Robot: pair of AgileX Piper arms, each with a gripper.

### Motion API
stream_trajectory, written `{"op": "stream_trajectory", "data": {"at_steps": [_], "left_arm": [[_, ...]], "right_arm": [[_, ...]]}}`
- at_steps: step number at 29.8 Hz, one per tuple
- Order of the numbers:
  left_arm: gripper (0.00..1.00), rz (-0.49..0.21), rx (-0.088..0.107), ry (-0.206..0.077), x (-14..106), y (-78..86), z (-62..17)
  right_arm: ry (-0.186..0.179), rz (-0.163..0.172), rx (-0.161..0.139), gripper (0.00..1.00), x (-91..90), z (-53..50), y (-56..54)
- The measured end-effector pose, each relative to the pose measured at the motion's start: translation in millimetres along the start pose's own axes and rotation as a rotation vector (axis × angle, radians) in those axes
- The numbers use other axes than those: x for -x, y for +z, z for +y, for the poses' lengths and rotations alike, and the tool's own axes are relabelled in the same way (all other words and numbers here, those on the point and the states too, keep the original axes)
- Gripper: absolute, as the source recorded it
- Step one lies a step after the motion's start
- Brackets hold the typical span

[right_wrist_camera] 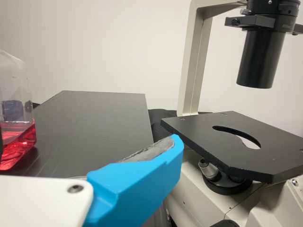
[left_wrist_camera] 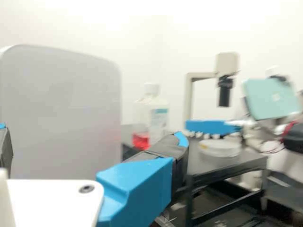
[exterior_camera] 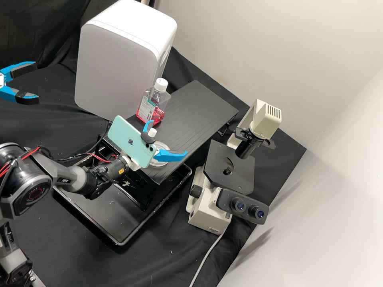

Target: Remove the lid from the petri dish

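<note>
Okay, right gripper (exterior_camera: 161,141) is spread wide directly over the petri dish (left_wrist_camera: 220,147), a finger on each side; contact unclear. The dish sits on the black platform (exterior_camera: 195,111). Bottle (exterior_camera: 153,103) stands just behind that gripper, microscope (exterior_camera: 231,175) off to the side. Left gripper (exterior_camera: 32,83) is wide too, well apart.

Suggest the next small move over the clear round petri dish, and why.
Probably lower the right gripper slightly: its open blue fingers straddle the clear round petri dish on the black platform but seem to sit just above its lid.
</note>
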Motion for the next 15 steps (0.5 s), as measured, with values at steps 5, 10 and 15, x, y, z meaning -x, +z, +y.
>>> {"op": "stream_trajectory", "data": {"at_steps": [5,10,15], "left_arm": [[1.00,-0.061,0.016,-0.012,-0.3,10.7,-2.2],[1.00,-0.088,0.028,-0.052,-2.2,15.0,-9.3],[1.00,-0.084,0.037,-0.144,-6.4,14.4,-25.9]], "right_arm": [[0.000,0.000,0.000,1.00,0.0,0.0,0.0],[0.000,0.000,0.000,1.00,0.0,0.0,0.0],[0.000,0.000,0.000,1.00,0.0,0.0,0.0]]}}
